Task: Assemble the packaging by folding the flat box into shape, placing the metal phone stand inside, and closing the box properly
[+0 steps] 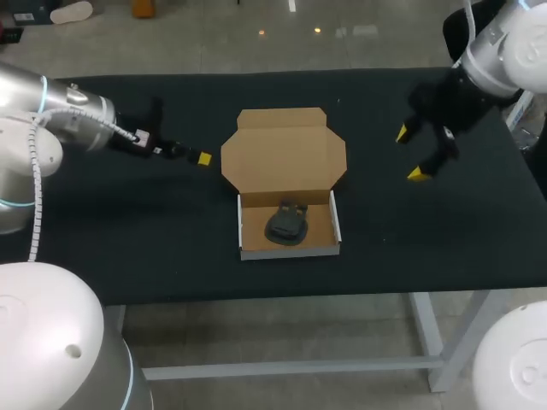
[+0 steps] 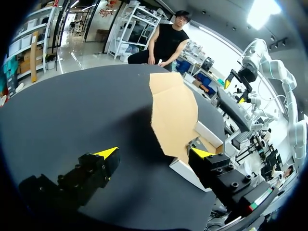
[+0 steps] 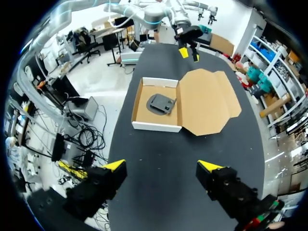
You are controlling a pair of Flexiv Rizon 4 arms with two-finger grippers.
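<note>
Near the middle of the black table [image 1: 128,231], a folded-up cardboard box [image 1: 291,250]: white outside, brown inside, four low walls upright, top open. Hinged along its far wall, the lid [image 1: 284,156], thrown back towards the far edge of the table, brown side up, side flaps spread. Flat on the table or tilted a little: hard to tell. Inside the box, on its floor, the dark metal phone stand [image 1: 286,224], roughly central, clear of the walls.

Left arm in from the left, low over the table, left gripper [image 1: 198,158] just beside the lid's left edge, apart from it. Only one yellow tip showing from the head camera. In the left wrist view, left gripper [image 2: 154,153] with fingers spread wide, gripping nothing, lid [image 2: 173,113] and a corner of the box [image 2: 185,171] ahead of them.

Right arm in from the far right corner, right gripper [image 1: 409,154] above the table's right part, well apart from box and lid. Fingers wide apart, nothing between them. In the right wrist view, right gripper [image 3: 162,166] facing the box [image 3: 156,126] from a distance, phone stand [image 3: 161,103] inside it, lid [image 3: 207,101] spread beside it, left gripper [image 3: 187,52] beyond both
</note>
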